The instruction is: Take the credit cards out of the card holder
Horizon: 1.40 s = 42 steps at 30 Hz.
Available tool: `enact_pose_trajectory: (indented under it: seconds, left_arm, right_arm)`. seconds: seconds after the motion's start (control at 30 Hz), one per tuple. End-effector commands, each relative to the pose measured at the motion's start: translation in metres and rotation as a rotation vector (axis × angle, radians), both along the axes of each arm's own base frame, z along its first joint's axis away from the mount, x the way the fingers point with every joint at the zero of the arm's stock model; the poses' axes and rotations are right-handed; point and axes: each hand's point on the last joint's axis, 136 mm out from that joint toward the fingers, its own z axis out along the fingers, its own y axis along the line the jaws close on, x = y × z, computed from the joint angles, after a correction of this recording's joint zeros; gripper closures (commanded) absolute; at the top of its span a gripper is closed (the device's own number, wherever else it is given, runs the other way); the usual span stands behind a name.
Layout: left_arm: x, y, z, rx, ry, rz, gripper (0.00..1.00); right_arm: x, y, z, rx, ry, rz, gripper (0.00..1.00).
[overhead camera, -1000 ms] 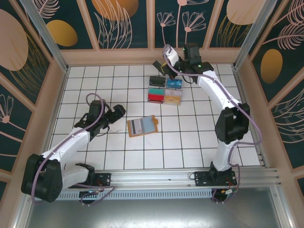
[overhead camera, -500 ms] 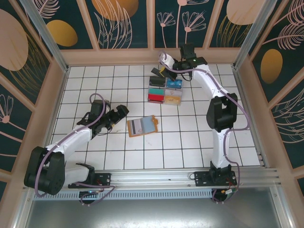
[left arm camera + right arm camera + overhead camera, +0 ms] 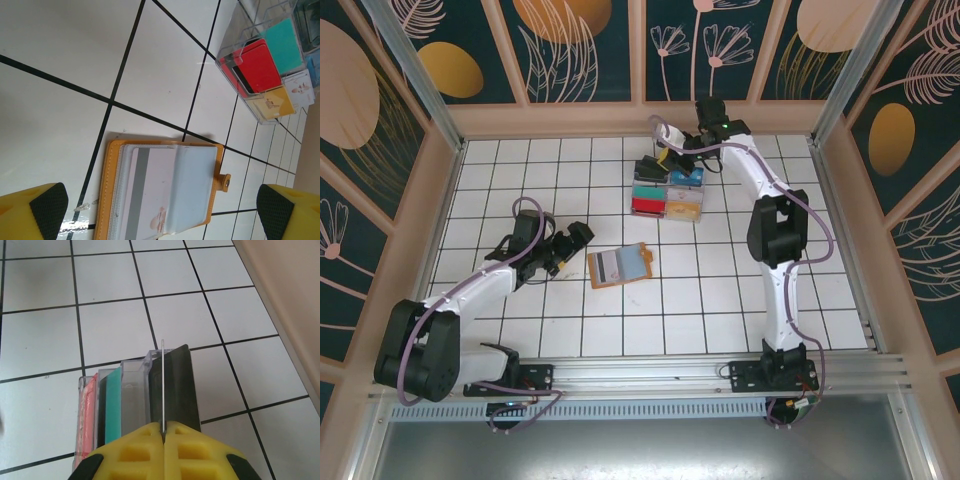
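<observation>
**Two end effectors, one card pinched**

The right end effector (image 3: 163,429) is clamped shut on a thin credit card (image 3: 163,385), seen edge-on in its wrist view. It sits over the clear tray (image 3: 668,190) beyond the card holder (image 3: 620,265). The left end effector (image 3: 578,238) gapes wide and empty just left of the holder. Its wrist view shows the holder open with a striped card (image 3: 145,195) inside. Since a second ago, the right one has dropped nearer the tray.

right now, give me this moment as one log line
left gripper open near card holder | card holder open, striped card inside | right gripper shut on card over clear tray
</observation>
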Motion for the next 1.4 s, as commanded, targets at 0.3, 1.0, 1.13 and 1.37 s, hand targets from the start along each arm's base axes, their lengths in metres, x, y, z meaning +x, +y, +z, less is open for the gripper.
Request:
enact_pose_trajectory:
  seconds: [0.3,1.0,1.13,1.37]
  left_arm:
    - [0.001,-0.002,0.016,-0.043,-0.034,0.005,0.01]
    - [-0.002,-0.004,0.010,-0.062,-0.027,0.000,0.01]
    - [-0.002,-0.005,0.010,-0.064,-0.029,-0.003,0.01]
    - [-0.002,-0.004,0.011,-0.056,-0.031,-0.004,0.01]
  right_arm:
    - [0.002,0.005,0.001,0.020,-0.011,0.033,0.92]
    - [0.010,0.011,-0.019,-0.015,0.014,0.005,0.87]
    - [0.014,0.013,-0.021,-0.025,0.010,-0.020,0.84]
    - [0.018,0.016,-0.004,0.014,0.008,-0.046,0.78]
